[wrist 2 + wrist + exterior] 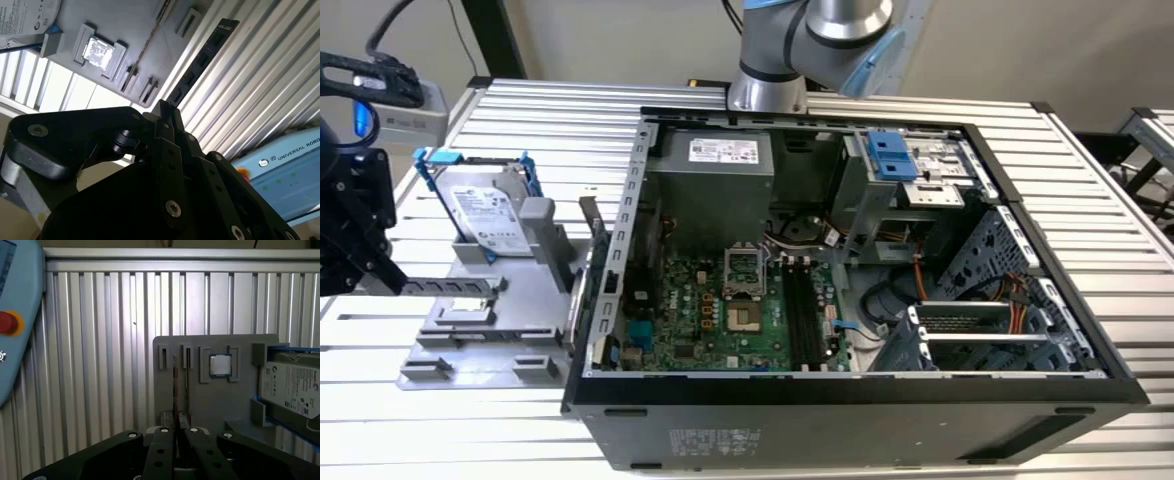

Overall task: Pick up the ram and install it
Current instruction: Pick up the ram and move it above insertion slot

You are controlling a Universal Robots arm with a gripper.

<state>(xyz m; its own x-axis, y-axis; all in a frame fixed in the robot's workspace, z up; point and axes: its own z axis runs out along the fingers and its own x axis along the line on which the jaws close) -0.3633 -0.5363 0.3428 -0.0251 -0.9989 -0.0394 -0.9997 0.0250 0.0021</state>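
The ram [200,62] is a long dark stick with a row of chips, and my gripper [162,107] is shut on one end of it. It appears edge-on as a thin line [175,390] running out from between the fingertips of the gripper [176,430]. In the exterior view the gripper [374,280] is at the far left, with the ram [447,286] sticking out level towards the right, just above the grey holder [480,335]. The open computer case [854,395] lies to the right, with the long memory slots [803,315] on its motherboard.
A hard drive [487,210] with blue brackets stands on the holder, and a square silver processor [220,365] sits in its recess. A blue pendant [15,315] with a red button lies on the ribbed metal table [1067,160]. The arm's base [767,90] stands behind the case.
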